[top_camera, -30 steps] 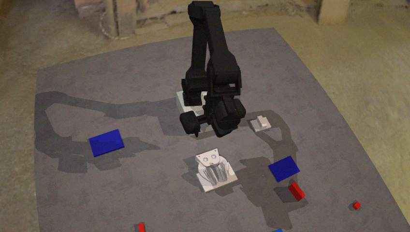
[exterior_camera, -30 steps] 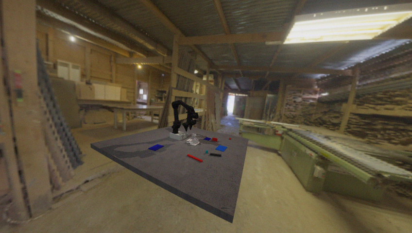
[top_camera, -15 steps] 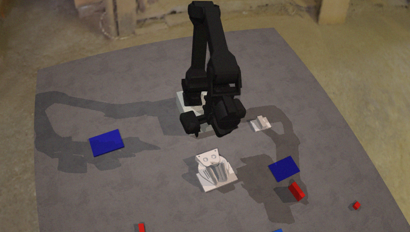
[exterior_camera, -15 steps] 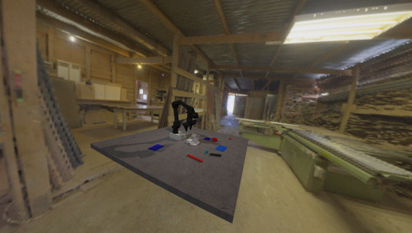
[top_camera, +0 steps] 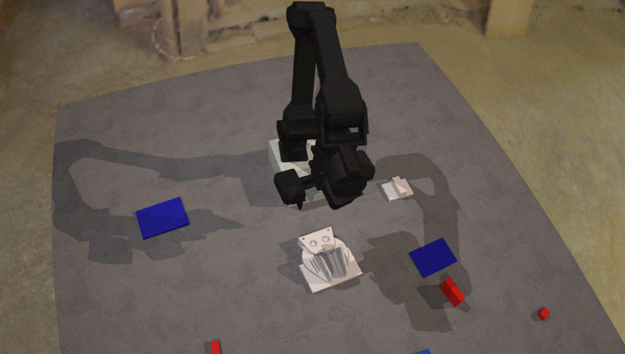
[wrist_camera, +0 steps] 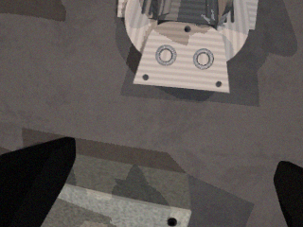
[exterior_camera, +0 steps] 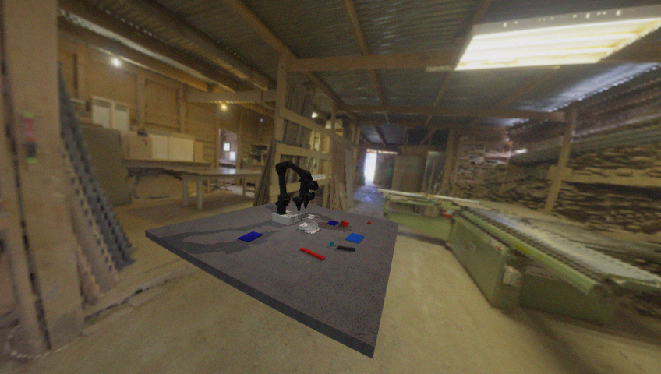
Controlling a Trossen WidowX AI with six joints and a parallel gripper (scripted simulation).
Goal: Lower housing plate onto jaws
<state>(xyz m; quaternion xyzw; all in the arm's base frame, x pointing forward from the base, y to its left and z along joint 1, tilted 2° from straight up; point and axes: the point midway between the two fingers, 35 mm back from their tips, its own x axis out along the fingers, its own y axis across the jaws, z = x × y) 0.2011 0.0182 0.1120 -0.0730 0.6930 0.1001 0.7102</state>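
The white housing plate (top_camera: pixel 314 235) (wrist_camera: pixel 185 78) lies over the rear ends of the grey jaws (top_camera: pixel 334 264) (wrist_camera: pixel 185 11). Its two ringed round holes and three small holes show from above, and light round shapes fill the ringed holes. It looks about flat in the wrist view, but its exact tilt and the contact underneath are hidden. The striped white base (top_camera: pixel 316 285) is under the assembly. My gripper (top_camera: pixel 318 203) (exterior_camera: pixel 302 208) (wrist_camera: pixel 177 161) is open and empty, apart from the plate and raised behind it, near the robot's base.
The robot's pale base block (top_camera: pixel 275 158) (exterior_camera: pixel 286 219) is just behind. A small white stepped block (top_camera: pixel 398 187) (exterior_camera: pixel 310 216) stands to the right. Blue plates (top_camera: pixel 162 218) (top_camera: pixel 433 257) lie at both sides. A red block (top_camera: pixel 451 292) (exterior_camera: pixel 344 224) is at the right.
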